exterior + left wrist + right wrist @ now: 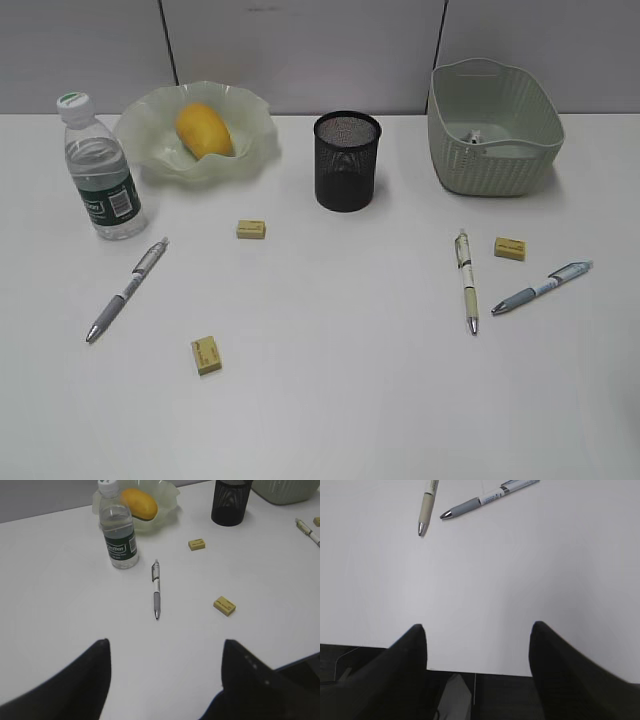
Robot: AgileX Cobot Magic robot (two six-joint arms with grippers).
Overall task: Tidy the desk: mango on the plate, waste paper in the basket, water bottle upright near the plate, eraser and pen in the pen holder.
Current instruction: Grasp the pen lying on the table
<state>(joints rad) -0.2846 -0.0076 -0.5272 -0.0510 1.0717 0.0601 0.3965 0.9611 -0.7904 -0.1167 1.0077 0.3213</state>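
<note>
Mango already sits in the wavy green plate at back left, so that step looks done. Water bottle stands upright just beside the plate, cap up, also looks done. Waste paper: a small pale wad shows inside the basket at back right, likely done, though it is small and hard to be sure. Pen holder stands mid-back between plate and basket; through the mesh nothing can be told of its inside. Still out on the table: three yellow erasers, one near the plate, one at front left, one on the right; and three pens, grey one on the left near the bottle, cream one and blue-grey one on the right. So erasers and pens are what's left, roughly half the task by my read. Left pincer is spread wide, holds nothing, hovers over the table short of the grey pen. Right pincer is likewise spread wide and empty, at the table's near edge with the two right pens ahead of it. Neither pincer shows in the exterior view.
</note>
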